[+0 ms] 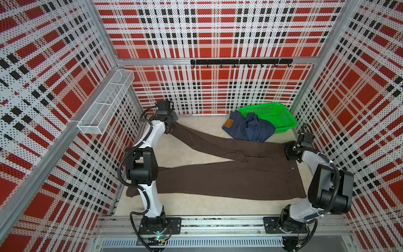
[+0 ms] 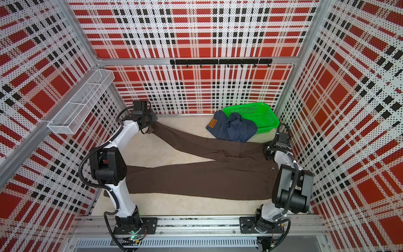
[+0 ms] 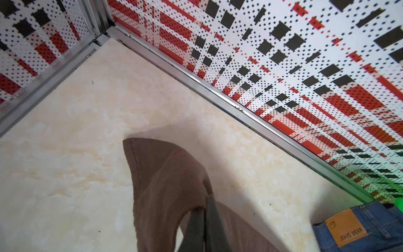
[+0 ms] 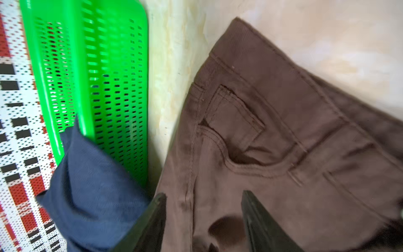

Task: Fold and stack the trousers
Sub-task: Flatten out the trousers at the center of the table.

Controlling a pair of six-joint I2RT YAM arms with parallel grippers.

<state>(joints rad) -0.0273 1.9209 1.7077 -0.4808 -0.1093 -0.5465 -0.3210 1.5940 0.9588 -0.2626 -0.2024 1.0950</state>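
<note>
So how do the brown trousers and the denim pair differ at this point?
The brown trousers lie spread out long with legs apart; the denim pair sits bunched in a heap. The left end effector is shut on a brown leg end, while nothing grips the denim pair. The denim pair overlaps the green basket; the brown trousers lie clear of it. Both rest on the table, unfolded.

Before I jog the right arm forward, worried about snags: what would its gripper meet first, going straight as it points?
Likely the dark brown trousers, around the front pocket. The open right gripper hangs over that cloth, gap unclear.
</note>
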